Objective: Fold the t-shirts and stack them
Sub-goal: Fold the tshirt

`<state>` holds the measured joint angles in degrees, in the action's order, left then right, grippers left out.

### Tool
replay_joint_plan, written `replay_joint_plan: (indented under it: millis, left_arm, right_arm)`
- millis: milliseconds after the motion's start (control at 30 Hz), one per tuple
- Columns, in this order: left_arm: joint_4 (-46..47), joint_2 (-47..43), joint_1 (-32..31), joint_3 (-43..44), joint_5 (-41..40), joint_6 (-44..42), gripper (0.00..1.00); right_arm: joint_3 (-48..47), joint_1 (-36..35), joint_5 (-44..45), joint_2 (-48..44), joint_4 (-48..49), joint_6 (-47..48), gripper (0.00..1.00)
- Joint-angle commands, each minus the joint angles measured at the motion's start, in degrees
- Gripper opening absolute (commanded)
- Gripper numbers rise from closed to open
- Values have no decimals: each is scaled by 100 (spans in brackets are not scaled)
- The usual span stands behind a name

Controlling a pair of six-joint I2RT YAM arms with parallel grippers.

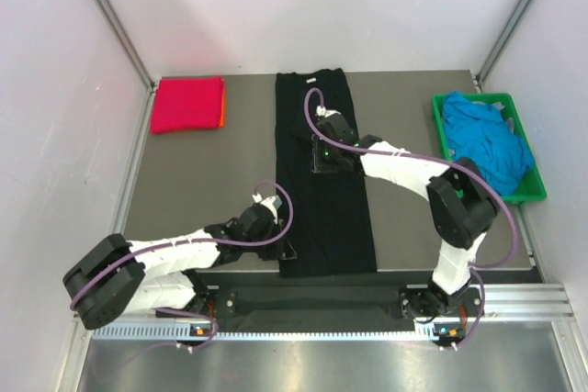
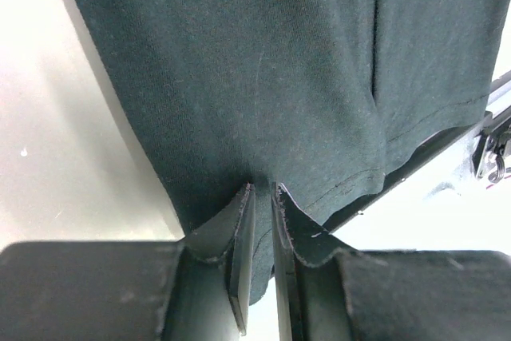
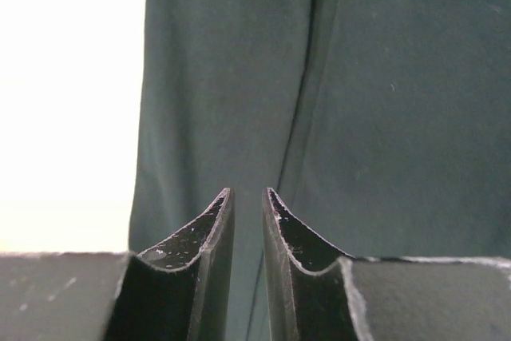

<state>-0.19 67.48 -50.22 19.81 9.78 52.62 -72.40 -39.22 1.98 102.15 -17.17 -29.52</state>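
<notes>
Cloth of the black shirt (image 1: 326,218) is laid as a long narrow strip down the middle of the worktop (image 1: 202,172), with the neck end at the far side and the hem at the near edge. The left fingers (image 2: 243,225) are placed at the near left corner of this strip and are closed almost together on the cloth there. In the left wrist view the fabric is seen between them, and the hem runs off to the right. The right fingers (image 3: 222,225) are held over the middle part of the strip. Only a narrow gap is seen between them, and no cloth is pinched in it. A lengthwise fold line is seen just ahead of them. A magenta-red shirt (image 1: 186,104) is folded at the far left corner of the worktop, and an orange shirt (image 1: 221,113) is seen under its right edge. Blue shirts (image 1: 485,140) are heaped in a green crate (image 1: 439,133) at the right side.
</notes>
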Motion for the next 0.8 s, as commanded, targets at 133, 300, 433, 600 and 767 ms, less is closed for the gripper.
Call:
replay_joint_plan:
  millis: [133, 300, 433, 600, 767]
  left_arm:
    - [-202, -86, -67, 5, -240, -50, 20]
    - [-113, -209, -120, -171, -258, 46, 20]
    - [-140, -262, -129, -206, -301, 82, 20]
    - [-140, -218, -138, -188, -319, 73, 20]
    - [-131, -183, -155, -180, -319, 82, 20]
  right_arm:
    - [-521, 81, 4, 718, 354, 306, 21]
    - [-564, 99, 215, 964, 390, 368, 25]
    - [-556, 108, 268, 1070, 469, 377, 25]
    - [-547, 117, 294, 1132, 556, 315, 24]
    - [-608, 117, 251, 1246, 565, 271, 24]
